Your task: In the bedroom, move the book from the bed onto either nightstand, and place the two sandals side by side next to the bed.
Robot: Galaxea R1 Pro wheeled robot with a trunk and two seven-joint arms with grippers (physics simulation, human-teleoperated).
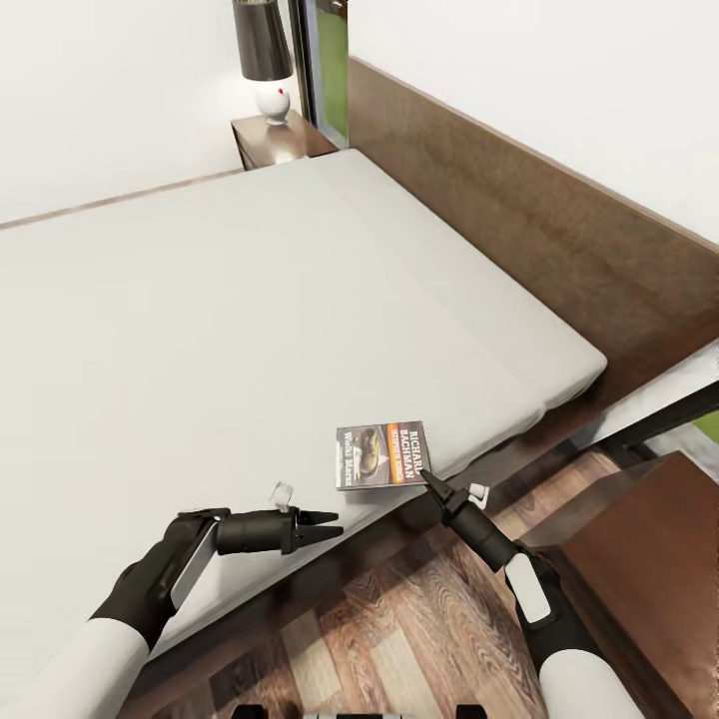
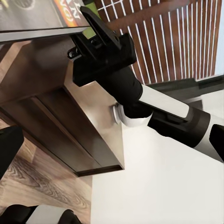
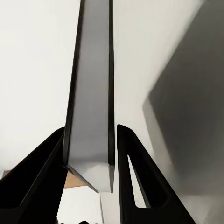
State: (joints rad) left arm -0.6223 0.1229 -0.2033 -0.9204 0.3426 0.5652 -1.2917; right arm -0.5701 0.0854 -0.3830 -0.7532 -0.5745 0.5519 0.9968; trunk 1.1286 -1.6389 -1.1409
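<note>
The book (image 1: 381, 454) with its dark cover and orange band is held above the near edge of the off-white mattress of the bed (image 1: 250, 300), partly past the edge. My right gripper (image 1: 431, 479) is shut on its near corner. In the right wrist view the book (image 3: 93, 93) stands edge-on between the two fingers. The left wrist view looks at the book (image 2: 37, 16) from the side, with the right gripper (image 2: 95, 25) clamped on it. My left gripper (image 1: 337, 525) hovers open over the mattress edge, left of the book and holding nothing. The sandals are out of view.
A dark wooden nightstand (image 1: 639, 539) stands close at the right, beside my right arm, and appears as the nightstand (image 2: 70, 116) in the left wrist view. The other nightstand (image 1: 285, 140) with a lamp (image 1: 265, 60) is at the far side. The headboard (image 1: 539, 220) runs along the right. Wood-plank floor (image 1: 399, 619) lies below.
</note>
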